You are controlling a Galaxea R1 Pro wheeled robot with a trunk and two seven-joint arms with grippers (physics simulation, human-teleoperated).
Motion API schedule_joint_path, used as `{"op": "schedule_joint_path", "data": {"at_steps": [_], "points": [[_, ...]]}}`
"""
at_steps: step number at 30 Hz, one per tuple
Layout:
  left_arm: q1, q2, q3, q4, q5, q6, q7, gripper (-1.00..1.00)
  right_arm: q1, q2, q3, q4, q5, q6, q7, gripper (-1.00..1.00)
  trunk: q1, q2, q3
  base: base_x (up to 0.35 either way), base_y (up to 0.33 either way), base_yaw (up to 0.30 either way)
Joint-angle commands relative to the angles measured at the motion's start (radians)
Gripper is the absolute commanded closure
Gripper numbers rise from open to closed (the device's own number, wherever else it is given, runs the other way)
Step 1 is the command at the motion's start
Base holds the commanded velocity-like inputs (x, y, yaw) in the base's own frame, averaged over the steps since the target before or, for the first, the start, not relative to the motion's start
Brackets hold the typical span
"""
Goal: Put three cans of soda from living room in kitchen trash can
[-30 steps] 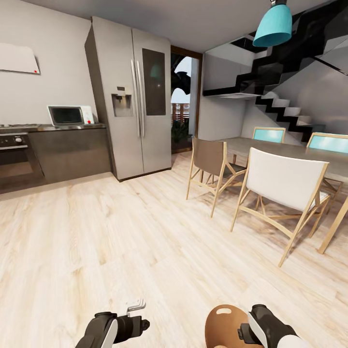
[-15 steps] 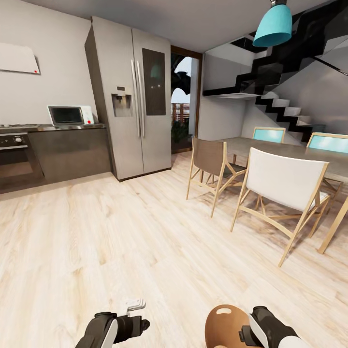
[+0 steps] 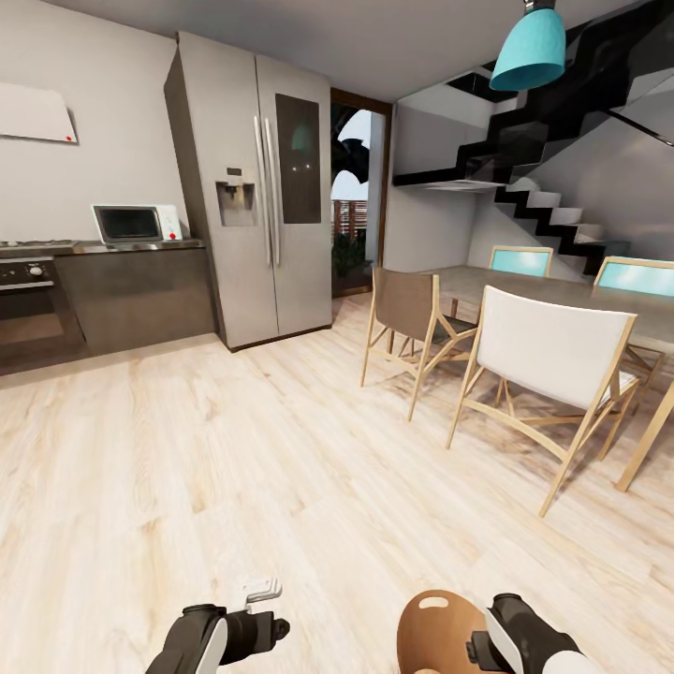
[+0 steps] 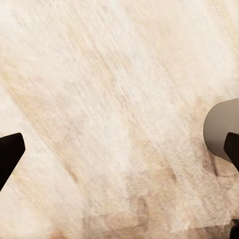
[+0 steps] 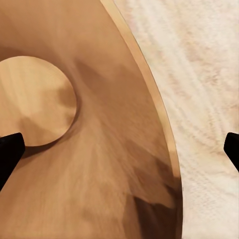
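Glossy black forearms (image 3: 201,637), white panels (pale left claw (image 3: 262,590)).

Fridge (image 3: 267,187), microwave (image 3: 131,224), chairs (image 3: 548,360)

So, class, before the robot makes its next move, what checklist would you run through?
1. Robot in the kitchen, fridge ahead: ok.
2. Upright tash can close by the right gripper: ok.
3. Jaws of the right gripper wide apart, straddling the can's rim: ok.
4. Jaws of the left gripper apart, holding nothing: ok.
5. Soda cans inside the tash can: cannot tell.
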Motion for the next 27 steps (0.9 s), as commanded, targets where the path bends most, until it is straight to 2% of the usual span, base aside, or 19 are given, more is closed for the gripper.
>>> {"op": "schedule_joint_path", "data": {"at_steps": [1,11,12,27], "points": [[0.0,0.0,0.0,0.0,0.0,0.0,0.0,-1.0,0.0,0.0,0.0,0.0,0.0,0.0,0.0,-1.0,0.0,0.0,0.0,0.0,0.0,0.0],[0.0,0.0,0.0,-0.001,0.0,0.0,0.0,-1.0,0.0,-0.001,0.001,0.0,0.0,-0.001,0.0,-1.0,0.0,0.0,0.0,0.0,0.0,0.0],[0.0,0.0,0.0,-0.001,0.0,0.0,0.0,-1.0,0.0,-0.001,0.001,0.0,0.0,-0.001,0.0,1.0,0.0,0.0,0.0,0.0,0.0,0.0],[0.001,0.001,0.0,-0.003,0.002,-0.002,0.0,-1.0,0.0,0.0,0.001,0.0,0.0,-0.001,0.0,1.0,0.0,0.0,0.0,0.0,0.0,0.0]]}}
